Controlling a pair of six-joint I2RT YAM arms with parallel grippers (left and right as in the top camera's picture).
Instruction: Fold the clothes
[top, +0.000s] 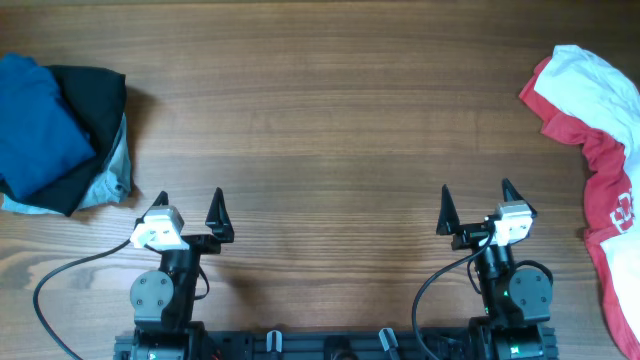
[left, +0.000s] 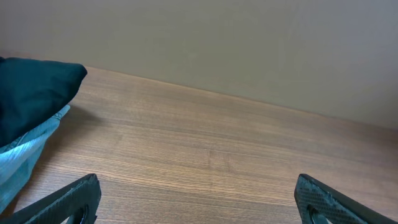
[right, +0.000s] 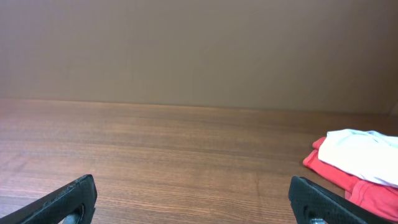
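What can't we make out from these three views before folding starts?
Overhead: blue shirt is bunched and cut by the left edge; collar, placket and sleeves not visible.
Overhead: black garment and pale-blue garment are mostly covered in the same pile; type unclear.
Overhead, right wrist: red-and-white top is cut by the right edge; lettering unreadable.
Left wrist: dark fold at the left edge; which garment, unclear.

Middle of table (top: 330, 120) is seen bare from near to far; a wide lane is offered between the two arms. Far left is blocked by a pile: blue polo shirt (top: 35, 125) stacked on black garment (top: 95, 100) and pale-blue garment (top: 115, 170), just beyond left gripper (top: 190, 198). Right edge is taken by red-and-white top (top: 610, 150), spread far to near, beside right gripper (top: 476, 190). Both jaws are held wide over bare wood. Cable (top: 60, 280) is looped near left.
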